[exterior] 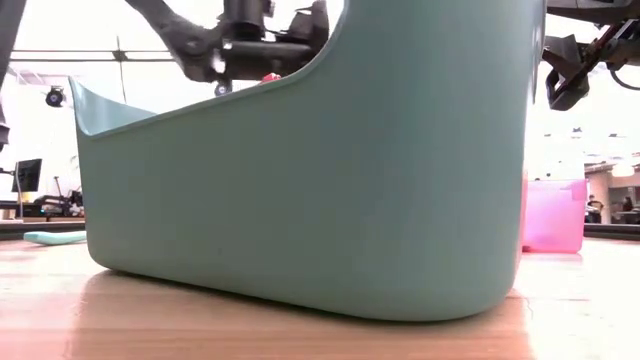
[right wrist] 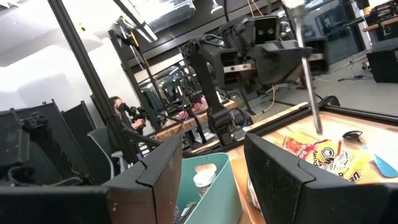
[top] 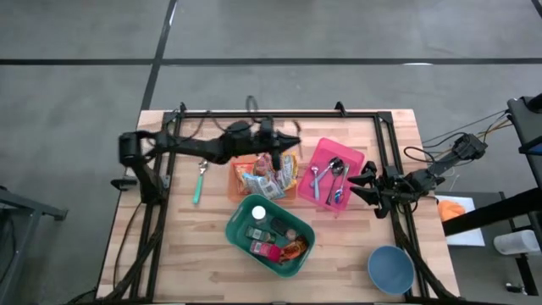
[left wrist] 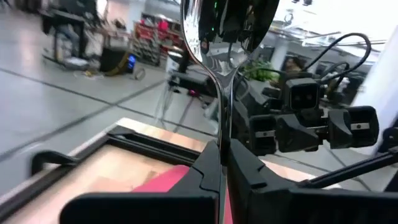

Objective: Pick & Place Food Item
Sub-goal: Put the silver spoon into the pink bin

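On the wooden bench (top: 186,254), nearest the front edge, a round blue bowl (top: 390,269) sits empty at the right, and a teal plastic bin (top: 269,235) of small bottles and packets stands at centre. Just behind the bin, an orange tray of wrapped food packets (top: 264,178) lies untouched, with no packet lifted out. Beside it on the right sits a pink plastic tray (top: 356,165) holding metal spoons (top: 332,176), and to the left a teal-handled utensil (top: 200,182) lies flat on the wood.

Above the orange tray, the left gripper (left wrist: 222,163) is clamped on the handle of a shiny metal spoon (left wrist: 219,37), bowl end raised; the spoon hangs over the food packets without visibly touching any. The right gripper (top: 364,182) hovers at the right edge of the pink tray, its fingers parted and holding nothing.

Judged from this, the food item is not yet picked: a tool is in hand, but the packets remain in their tray, and both the pick and the placement appear left to do. Where the item is meant to go cannot be told.
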`<action>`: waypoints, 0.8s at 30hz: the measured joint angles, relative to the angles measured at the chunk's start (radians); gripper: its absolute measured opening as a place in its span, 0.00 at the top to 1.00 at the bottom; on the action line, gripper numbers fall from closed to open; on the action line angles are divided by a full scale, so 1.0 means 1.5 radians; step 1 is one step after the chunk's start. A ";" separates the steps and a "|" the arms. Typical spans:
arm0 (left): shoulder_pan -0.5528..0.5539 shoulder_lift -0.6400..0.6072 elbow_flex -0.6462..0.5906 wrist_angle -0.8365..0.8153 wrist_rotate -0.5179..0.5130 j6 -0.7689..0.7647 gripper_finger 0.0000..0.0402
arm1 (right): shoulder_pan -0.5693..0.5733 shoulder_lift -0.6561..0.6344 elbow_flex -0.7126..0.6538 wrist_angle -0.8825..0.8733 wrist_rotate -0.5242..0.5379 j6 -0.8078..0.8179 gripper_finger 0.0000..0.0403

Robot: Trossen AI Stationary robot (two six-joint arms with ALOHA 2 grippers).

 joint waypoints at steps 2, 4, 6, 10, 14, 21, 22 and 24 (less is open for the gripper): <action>-0.007 0.045 0.048 -0.010 0.013 -0.015 1.00 | 0.000 0.000 0.000 0.000 0.000 0.000 0.58; -0.014 0.087 0.093 -0.029 0.028 -0.025 1.00 | 0.000 0.000 0.000 0.000 0.000 0.000 0.58; -0.021 0.124 0.135 -0.056 0.037 -0.031 1.00 | 0.000 0.000 0.000 0.000 0.000 0.000 0.58; -0.032 0.177 0.198 -0.129 0.045 -0.093 1.00 | 0.000 0.000 0.000 0.000 0.000 0.000 0.58; -0.042 0.219 0.255 -0.193 0.058 -0.167 1.00 | 0.000 0.000 0.000 0.000 0.000 0.000 0.58; -0.049 0.275 0.344 -0.355 0.071 -0.247 1.00 | 0.000 0.000 0.000 0.000 0.000 0.000 0.58; -0.049 0.280 0.355 -0.375 0.071 -0.253 1.00 | 0.000 0.000 0.000 0.000 0.000 0.000 0.58; -0.049 0.285 0.369 -0.408 0.071 -0.255 1.00 | 0.000 0.000 0.000 0.000 0.000 0.000 0.58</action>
